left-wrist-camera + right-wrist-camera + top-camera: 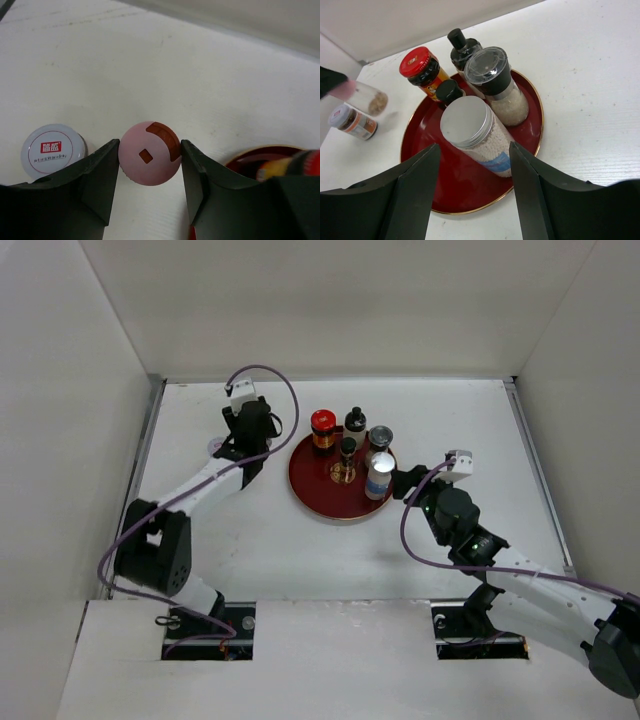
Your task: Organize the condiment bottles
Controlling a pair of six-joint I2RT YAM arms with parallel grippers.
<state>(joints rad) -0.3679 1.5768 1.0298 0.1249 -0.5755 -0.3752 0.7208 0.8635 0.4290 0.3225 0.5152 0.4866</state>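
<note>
The white counter (250, 560) fills the overhead view, with the round dark-red tray (315, 498) near its middle. The left pincer (149, 149), just left of the tray, is closed on the pink-capped bottle (145, 167), pressing the cap from both sides at the centre of its wrist view. The cap has a brown flap and a small square hole, and no writing.

The right pincer (475, 146) stands apart at the bottom of its view and grips nothing. The silver-capped bottle (467, 120) shows between its jaws, with red tray visible in the left gap. That bottle's blue label is too blurred to read.

Behind it on the tray stand the grey-capped grinder (487, 70), the red-capped jar (417, 62) with a round mark I cannot read, a black-topped bottle (457, 39) and a small black-capped bottle (449, 91), mostly hidden.

Off the tray, at the lower left of the left wrist view, the white-capped jar (52, 150) carries a red patch with two white Chinese characters. The small line beneath is illegible, and a jaw cuts off its lower edge.
</note>
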